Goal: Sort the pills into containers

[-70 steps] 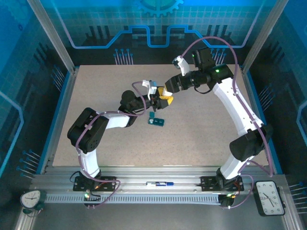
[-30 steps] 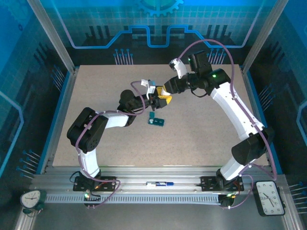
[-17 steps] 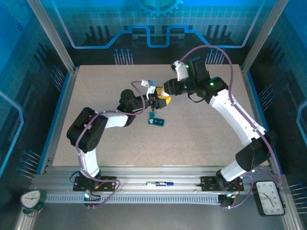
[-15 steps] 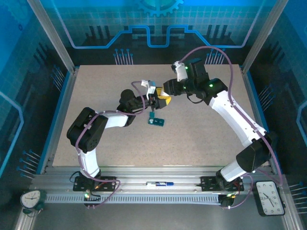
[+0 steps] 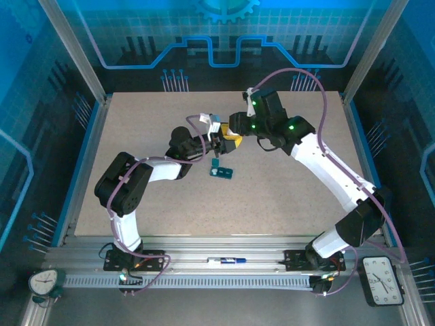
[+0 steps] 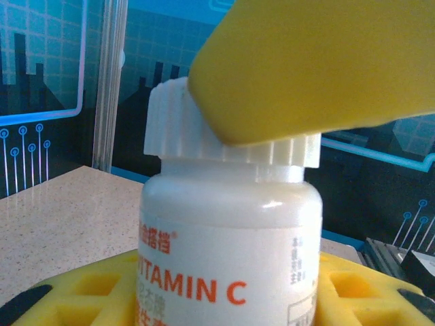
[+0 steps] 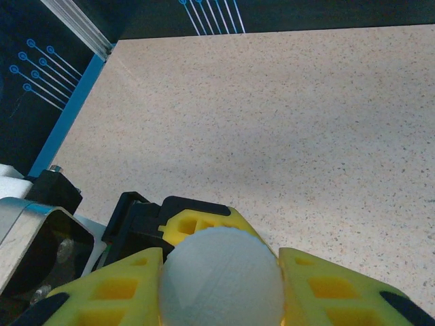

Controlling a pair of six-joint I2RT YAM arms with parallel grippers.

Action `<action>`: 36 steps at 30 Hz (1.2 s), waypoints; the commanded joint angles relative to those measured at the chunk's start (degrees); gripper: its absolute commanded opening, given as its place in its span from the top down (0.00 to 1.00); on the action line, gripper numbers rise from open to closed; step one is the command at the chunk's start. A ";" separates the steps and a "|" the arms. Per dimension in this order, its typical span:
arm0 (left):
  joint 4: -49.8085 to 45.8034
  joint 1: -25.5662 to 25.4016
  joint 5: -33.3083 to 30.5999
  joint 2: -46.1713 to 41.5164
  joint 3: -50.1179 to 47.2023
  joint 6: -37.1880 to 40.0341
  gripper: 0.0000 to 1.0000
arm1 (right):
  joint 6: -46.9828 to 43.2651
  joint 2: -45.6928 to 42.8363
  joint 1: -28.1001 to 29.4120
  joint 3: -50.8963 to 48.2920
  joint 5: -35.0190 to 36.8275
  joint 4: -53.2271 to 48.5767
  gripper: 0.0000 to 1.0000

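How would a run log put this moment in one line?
left pincer: shut on vitamin C bottle | right pincer: opening around cap | pill box: on table

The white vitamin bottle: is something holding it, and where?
Yes. The left hand grips the vitamin bottle around its body, and the right hand is opening around its ribbed white cap.
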 commanded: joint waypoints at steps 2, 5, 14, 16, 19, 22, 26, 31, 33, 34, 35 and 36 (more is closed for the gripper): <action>5.47 -0.15 -3.30 -1.38 1.37 1.07 1.00 | 1.16 1.85 2.45 0.32 -2.55 -6.00 0.59; 5.39 -0.16 -3.38 -1.19 1.12 1.18 1.00 | 0.90 1.93 1.91 1.83 -2.77 -6.62 0.57; 5.38 -0.13 -3.42 -0.55 0.59 1.35 1.00 | 0.25 1.95 0.33 5.55 -4.24 -7.94 0.46; 5.37 -0.19 -3.35 -0.54 0.50 1.35 1.00 | 0.00 1.69 -0.06 6.32 -4.39 -8.06 0.39; 5.37 -0.11 -3.25 -0.47 0.33 1.42 1.00 | -0.83 1.21 -0.75 7.76 -5.03 -8.61 0.29; 5.29 -0.17 -2.94 -0.50 0.07 1.36 1.00 | -2.04 0.42 -1.21 8.68 -5.84 -9.00 0.20; 5.29 -0.19 -2.42 -0.65 -0.20 1.33 1.00 | -4.46 -0.97 -1.99 8.90 -7.04 -9.20 0.15; 5.17 -0.10 -1.07 -1.09 -0.29 0.92 1.00 | -9.51 -2.87 -6.30 6.64 -13.99 -5.12 0.15; 4.90 -0.04 -0.22 -1.32 -0.12 0.53 1.00 | -12.85 -2.94 -8.69 6.07 -19.15 -3.56 0.15; 4.84 -0.05 0.10 -1.34 0.01 0.33 1.00 | -14.44 -2.89 -9.55 6.08 -21.23 -3.23 0.16; 4.65 -0.06 0.42 -1.44 0.14 0.14 1.00 | -16.31 -2.56 -10.34 6.32 -23.01 -3.41 0.16; 4.63 -0.13 0.74 -1.44 0.31 -0.09 1.00 | -18.55 -2.12 -10.95 6.94 -25.10 -4.00 0.16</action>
